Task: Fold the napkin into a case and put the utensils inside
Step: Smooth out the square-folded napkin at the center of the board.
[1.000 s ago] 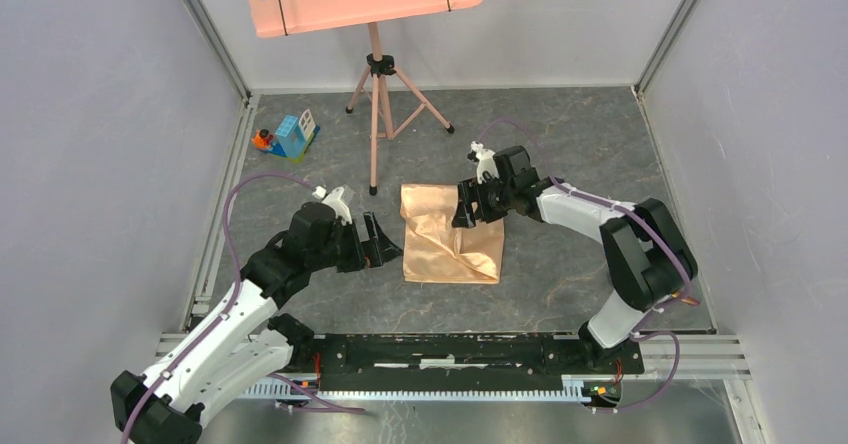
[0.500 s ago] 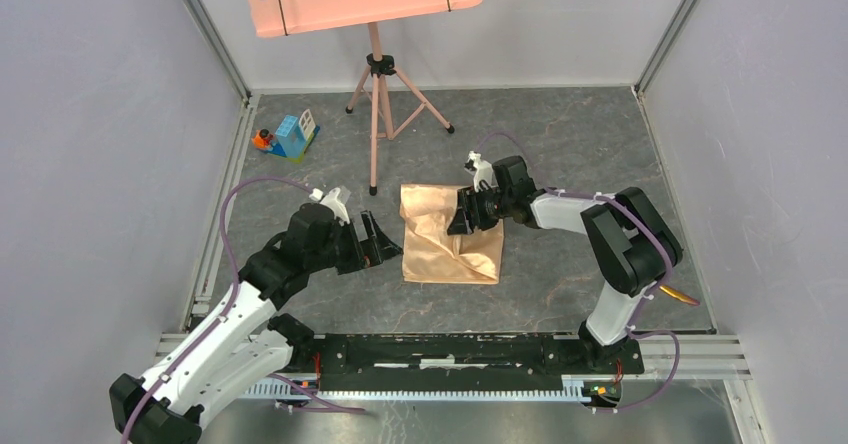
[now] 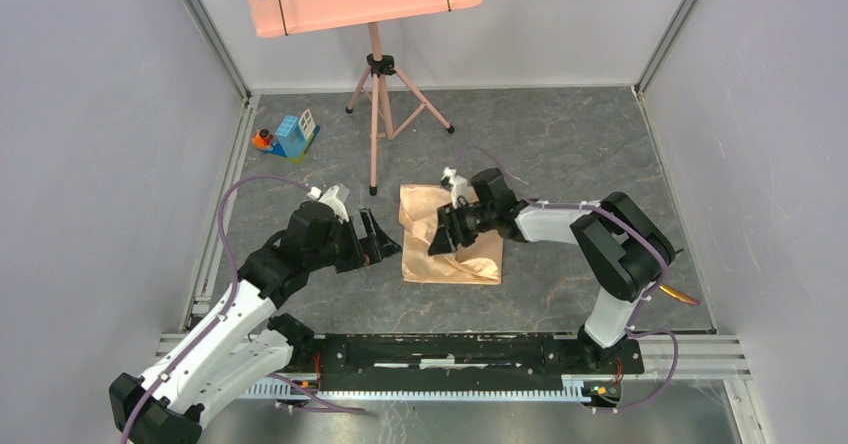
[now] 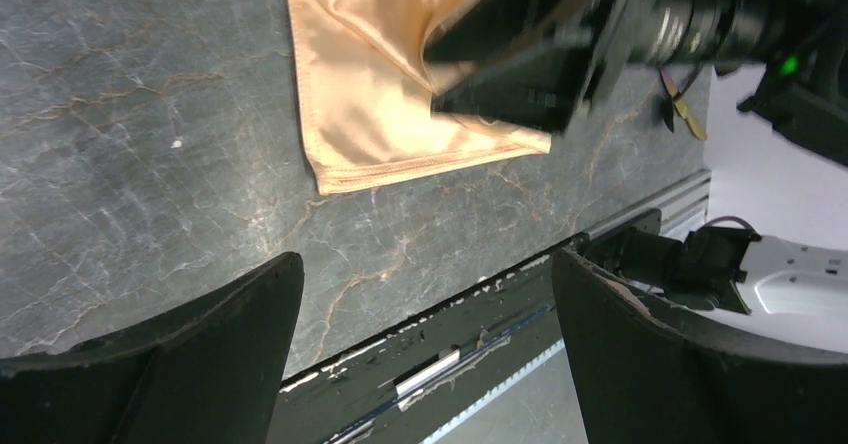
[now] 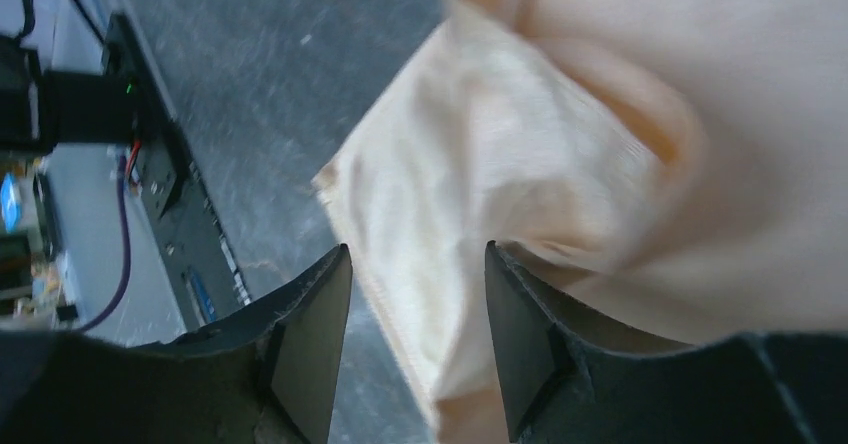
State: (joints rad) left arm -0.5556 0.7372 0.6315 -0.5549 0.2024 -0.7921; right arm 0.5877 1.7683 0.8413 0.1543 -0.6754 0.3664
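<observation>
The peach-orange napkin [image 3: 470, 264] lies on the dark table, folded into a rough rectangle with creases. My right gripper [image 3: 440, 239] is low over its left-middle part. In the right wrist view the jaws [image 5: 418, 254] stand apart around a raised fold and hem of the napkin [image 5: 560, 134], without pinching it. My left gripper [image 3: 383, 244] hovers just left of the cloth, wide open and empty [image 4: 428, 259], with the napkin [image 4: 370, 94] ahead of it. A slim gold-orange and dark utensil [image 3: 678, 293] [image 4: 688, 119] peeks out behind the right arm. No case is in view.
A salmon-pink music stand [image 3: 375, 84] rises behind the napkin, one tripod foot close to the cloth's far left corner. A small toy block house [image 3: 292, 136] sits at the far left. The black base rail [image 3: 450, 349] runs along the near edge, and grey walls close both sides.
My right gripper has slid left and nearer across the napkin while its jaws narrowed, dragging a fold with it. The left arm has not moved.
</observation>
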